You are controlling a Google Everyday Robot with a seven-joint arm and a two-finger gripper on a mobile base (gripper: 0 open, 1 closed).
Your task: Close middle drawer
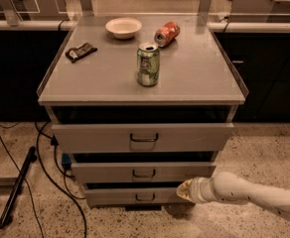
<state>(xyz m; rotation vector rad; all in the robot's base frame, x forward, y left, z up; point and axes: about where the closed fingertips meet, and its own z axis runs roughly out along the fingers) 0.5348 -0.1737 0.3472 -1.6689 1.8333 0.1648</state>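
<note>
Grey metal middle drawer (105,173) looks heavy; push its flat front. Jaws sit just under its right corner; can't tell if open.

Dim warm overhead light is washing the flat grey metal worktop (194,78) and shadowing the drawer gaps (140,114); the pale pincer (184,190), at the lowest gap's right end, is catching it.
</note>
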